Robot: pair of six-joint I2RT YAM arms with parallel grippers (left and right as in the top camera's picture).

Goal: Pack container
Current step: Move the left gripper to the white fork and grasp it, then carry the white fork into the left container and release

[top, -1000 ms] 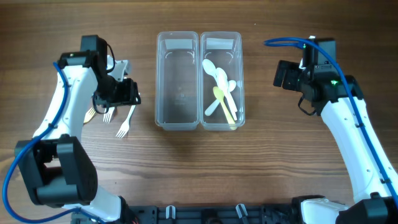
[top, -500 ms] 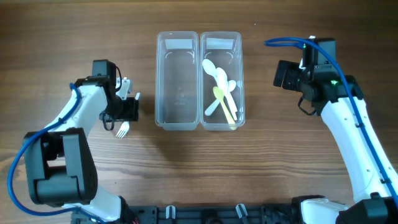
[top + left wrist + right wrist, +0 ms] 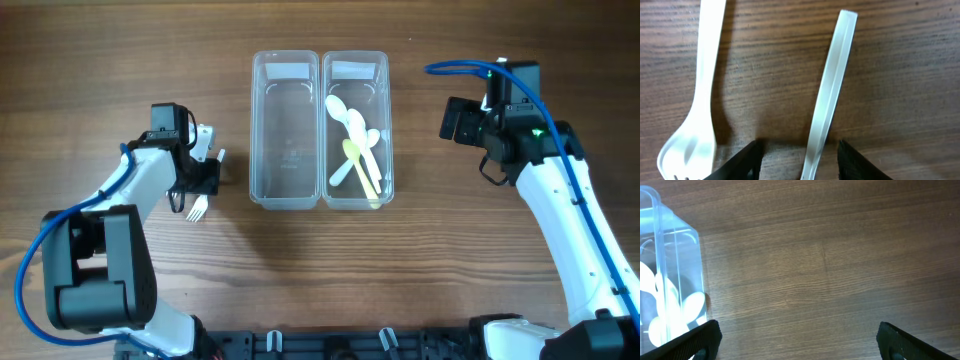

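Container (image 3: 320,60), clear plastic, two bins touching side by side, at centre of table (image 3: 320,290), toward 12 o'clock. Left bin (image 3: 286,185) on 9 o'clock side. Right bin (image 3: 355,68) on 3 o'clock side, holding white spoons (image 3: 338,104) plus one yellow-green utensil (image 3: 352,152), handles toward 6 o'clock. Left gripper (image 3: 203,178) at 9 o'clock of container, near the wall but apart, low over cutlery on the wood. White fork (image 3: 197,209) tines poking out at that gripper's 6 o'clock. Right gripper (image 3: 452,120) at 3 o'clock of container, well apart, blue cable (image 3: 460,68) looping off the wrist.

Left wrist: left gripper (image 3: 800,162) closing, jaws parted, black fingertips (image 3: 742,162) at 6 o'clock edge, one each side of white handle (image 3: 830,90). Gaps visible both sides, no grip. White handle flat on wood, running from 6 o'clock up toward 1 o'clock. White fork (image 3: 702,90) beside it at 9 o'clock, roughly parallel, apart from white handle, tines at 7 o'clock, cut by frame edge. Left fingertip close to tine end; contact or not, cannot tell.

Right wrist: right gripper (image 3: 800,342) released, jaws wide, fingertips (image 3: 695,340) in 7 and 5 o'clock corners, grasping nothing, above bare wood. Container corner (image 3: 675,255) at 9 o'clock, well clear of fingertips, white spoons (image 3: 687,305) seen blurred through the wall.
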